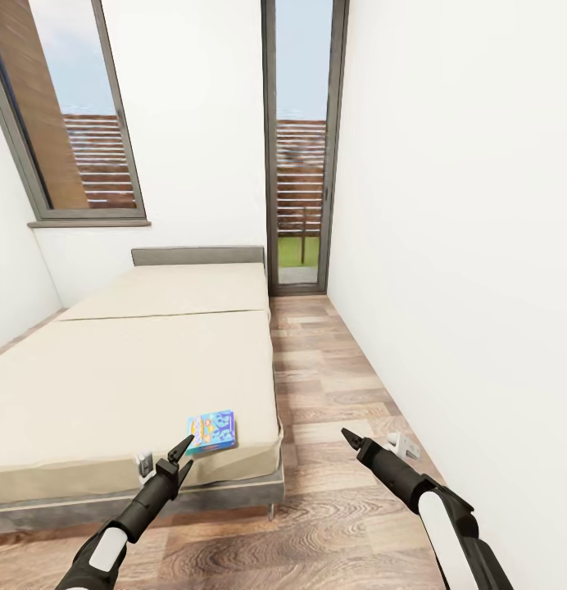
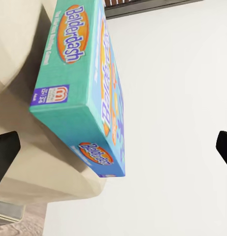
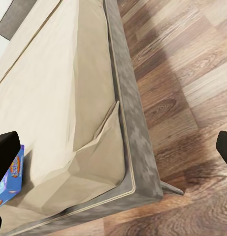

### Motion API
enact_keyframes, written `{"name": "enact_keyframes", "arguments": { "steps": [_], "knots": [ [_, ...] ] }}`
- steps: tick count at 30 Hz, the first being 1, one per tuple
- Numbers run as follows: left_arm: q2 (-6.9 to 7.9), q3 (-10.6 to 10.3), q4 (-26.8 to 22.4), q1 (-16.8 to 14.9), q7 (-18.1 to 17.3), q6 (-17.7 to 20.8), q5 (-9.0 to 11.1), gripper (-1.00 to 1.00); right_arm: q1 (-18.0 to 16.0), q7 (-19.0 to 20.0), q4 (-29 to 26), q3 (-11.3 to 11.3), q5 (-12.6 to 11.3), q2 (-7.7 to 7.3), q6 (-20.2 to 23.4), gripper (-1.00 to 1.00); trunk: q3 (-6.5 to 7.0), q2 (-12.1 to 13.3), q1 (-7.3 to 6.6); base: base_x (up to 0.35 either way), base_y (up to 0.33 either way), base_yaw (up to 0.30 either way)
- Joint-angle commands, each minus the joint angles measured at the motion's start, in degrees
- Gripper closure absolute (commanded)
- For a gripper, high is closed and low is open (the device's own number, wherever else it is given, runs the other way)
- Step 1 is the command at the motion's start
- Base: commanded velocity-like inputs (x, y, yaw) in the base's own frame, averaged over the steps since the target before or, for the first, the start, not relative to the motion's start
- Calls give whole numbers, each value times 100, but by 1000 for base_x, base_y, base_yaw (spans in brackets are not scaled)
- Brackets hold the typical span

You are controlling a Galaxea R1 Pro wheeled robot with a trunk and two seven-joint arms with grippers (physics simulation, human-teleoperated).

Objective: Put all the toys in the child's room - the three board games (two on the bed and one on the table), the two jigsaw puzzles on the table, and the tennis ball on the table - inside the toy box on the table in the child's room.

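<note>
Two grippers, both empty right now. Left gripper [image 1: 183, 456] has its fingers spread wide and holding nothing, tips aimed at the Balderdash box [image 1: 211, 432] and hovering just short of its near edge. In the left wrist view the dark fingertips [image 2: 6, 153] sit at either side of the frame with the box [image 2: 86, 83] between and beyond them, so the opening looks wide enough to straddle it. Right gripper [image 1: 351, 439] is out over the wood-plank floor [image 1: 341, 385], well apart from the box; its fingers [image 3: 5, 155] are also wide open with nothing in them.

The box lies flat on the beige mattress [image 1: 128, 369], close to the near corner of the bed [image 1: 234, 492], teal-blue with orange logos. That's the only board game I can spot on the bed from these views.

Handling guess: it's a stiff cardboard game box, light, probably a bit slick on the printed faces. The mattress is soft, so pushing down would likely just sink it. I'd pinch it across the thin dimension at the edge facing the left arm, top and bottom faces, and get a decent bite so it doesn't pivot when lifted. Being so near the mattress edge, a clumsy nudge could slide it off onto the floor
</note>
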Motion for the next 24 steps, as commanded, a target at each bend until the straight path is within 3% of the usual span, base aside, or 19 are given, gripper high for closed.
{"name": "enact_keyframes", "arguments": {
  "steps": [1, 19, 24],
  "knots": [
    [-5, 28, -4, -5, -14, 50, 3, -100, -4, 45, -3, -20, -6, 6, 38, -100, -6, -3, -1, 0, 0, 0],
    [-6, 25, -4, -5, -13, 39, -12, -100, -4, 154, 3, -20, -6, 6, 39, -100, -6, -3, -1, 0, 0, 0],
    [-5, 21, -4, -5, -14, 42, -14, -100, -4, 155, -2, -20, -6, 6, 40, -100, -6, -3, -1, 128, 0, 0]
  ]
}}
